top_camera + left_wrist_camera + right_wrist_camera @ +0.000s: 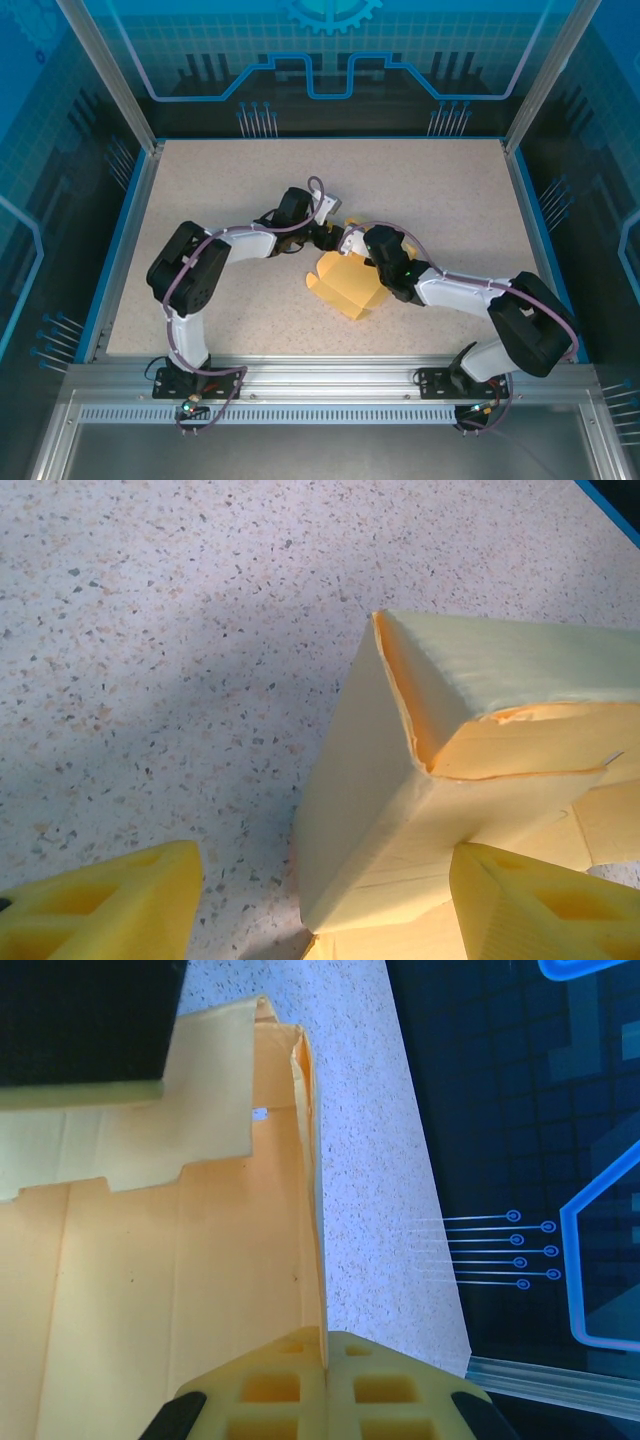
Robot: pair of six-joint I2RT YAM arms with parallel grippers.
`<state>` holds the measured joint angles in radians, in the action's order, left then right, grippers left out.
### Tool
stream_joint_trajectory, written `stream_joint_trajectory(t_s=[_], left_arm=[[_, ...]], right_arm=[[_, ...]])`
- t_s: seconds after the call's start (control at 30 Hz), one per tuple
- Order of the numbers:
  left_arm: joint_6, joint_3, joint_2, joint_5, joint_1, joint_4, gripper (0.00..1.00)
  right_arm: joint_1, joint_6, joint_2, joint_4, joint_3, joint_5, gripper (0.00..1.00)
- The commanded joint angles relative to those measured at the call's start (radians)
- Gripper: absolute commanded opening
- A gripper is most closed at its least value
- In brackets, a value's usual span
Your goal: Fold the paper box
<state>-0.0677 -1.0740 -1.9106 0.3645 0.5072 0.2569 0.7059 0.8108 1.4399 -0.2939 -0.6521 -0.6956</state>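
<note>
Holding the half-formed paper box (348, 285) near the middle of the desk (220, 180).
The left fingers (100, 905) stand wide apart beside an upright corner of the box and do not pinch it; the right fingers (270, 1390) are pressed together on its thin side wall, flaps lying open.

In the top view both arms bend at the elbows and reach inward, their wrists meeting near frame centre. The left gripper (325, 880) has its jaws wide apart, its yellow fingers (110, 905) in the lower corners. The right gripper (325, 1345) is pinched tight on a wall of the paper box (180, 1290).
</note>
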Motion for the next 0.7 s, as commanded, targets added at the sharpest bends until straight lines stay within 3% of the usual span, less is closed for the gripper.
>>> stream_joint_trajectory(t_s=[0.0,0.67], left_arm=[[0.042,0.0,-0.037,0.025,0.007,0.048,0.68],[0.052,-0.034,-0.101,0.02,0.007,0.092,0.69]], right_arm=[[-0.009,-0.022,-0.024,0.006,0.017,0.036,0.03],[-0.02,-0.051,-0.025,0.018,0.02,0.065,0.03]])
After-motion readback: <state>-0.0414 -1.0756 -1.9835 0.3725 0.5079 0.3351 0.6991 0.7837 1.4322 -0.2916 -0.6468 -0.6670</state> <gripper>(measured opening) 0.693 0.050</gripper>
